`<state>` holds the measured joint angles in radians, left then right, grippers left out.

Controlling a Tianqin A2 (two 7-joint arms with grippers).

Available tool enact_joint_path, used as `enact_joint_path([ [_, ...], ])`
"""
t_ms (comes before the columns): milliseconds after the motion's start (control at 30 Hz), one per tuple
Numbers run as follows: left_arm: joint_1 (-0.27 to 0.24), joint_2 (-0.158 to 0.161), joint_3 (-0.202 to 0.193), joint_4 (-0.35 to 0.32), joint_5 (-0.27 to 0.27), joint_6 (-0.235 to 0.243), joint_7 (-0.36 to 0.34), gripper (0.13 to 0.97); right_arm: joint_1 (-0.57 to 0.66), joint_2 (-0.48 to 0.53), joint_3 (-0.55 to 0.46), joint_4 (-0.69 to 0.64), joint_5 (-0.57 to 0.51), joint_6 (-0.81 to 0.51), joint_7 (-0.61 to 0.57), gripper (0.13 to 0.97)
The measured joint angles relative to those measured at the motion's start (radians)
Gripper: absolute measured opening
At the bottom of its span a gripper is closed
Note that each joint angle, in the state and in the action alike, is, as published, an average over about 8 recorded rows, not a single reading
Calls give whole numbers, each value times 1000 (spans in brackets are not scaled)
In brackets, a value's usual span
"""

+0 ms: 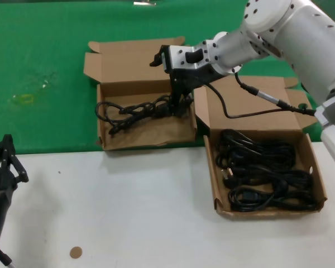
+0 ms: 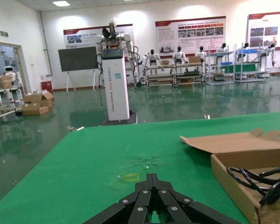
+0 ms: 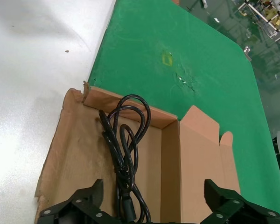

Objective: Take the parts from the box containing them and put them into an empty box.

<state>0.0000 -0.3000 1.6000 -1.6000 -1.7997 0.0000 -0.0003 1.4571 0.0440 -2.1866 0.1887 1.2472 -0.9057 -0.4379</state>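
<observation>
right gripper (image 1: 181,103) hanging wide open inside the taller-walled box (image 1: 113,142), fingers (image 3: 74,205) spread to either side of a single black cord (image 1: 135,110) and gripping nothing, judging by the right wrist view. lying looped on the box floor under the open jaws, that cord, plug end nearest the gripper; apparently just set down, or being let go, as the first part delivered. sitting just beside, on the robot's right, the low-walled box (image 1: 320,184) still heaped with the remaining cords (image 1: 262,176), so most of the transfer looking yet to be done. standing close together at the seam between green cloth (image 1: 39,67) and white table (image 1: 128,212), lid flaps folded back, both boxes, likely to keep each carry short. waiting parked at the near left table edge, left gripper (image 1: 3,162), fingers drawn together, empty.
</observation>
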Motion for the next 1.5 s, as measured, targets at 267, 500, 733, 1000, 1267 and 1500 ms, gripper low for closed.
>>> enact_joint_path([
  [267, 0, 0, 0, 0, 0, 0, 0, 160, -29, 7, 11, 31, 10, 16, 10, 775],
  [500, 0, 0, 0, 0, 0, 0, 0, 192, -131, 24, 51, 129, 48, 79, 41, 872],
  [733, 0, 0, 0, 0, 0, 0, 0, 265, -262, 47, 105, 256, 99, 161, 80, 934],
  [1000, 0, 0, 0, 0, 0, 0, 0, 402, -418, 74, 167, 406, 157, 257, 126, 964],
  [1267, 0, 0, 0, 0, 0, 0, 0, 624, -571, 101, 229, 555, 216, 354, 173, 966],
  [1500, 0, 0, 0, 0, 0, 0, 0, 694, -710, 125, 285, 689, 269, 440, 214, 966],
])
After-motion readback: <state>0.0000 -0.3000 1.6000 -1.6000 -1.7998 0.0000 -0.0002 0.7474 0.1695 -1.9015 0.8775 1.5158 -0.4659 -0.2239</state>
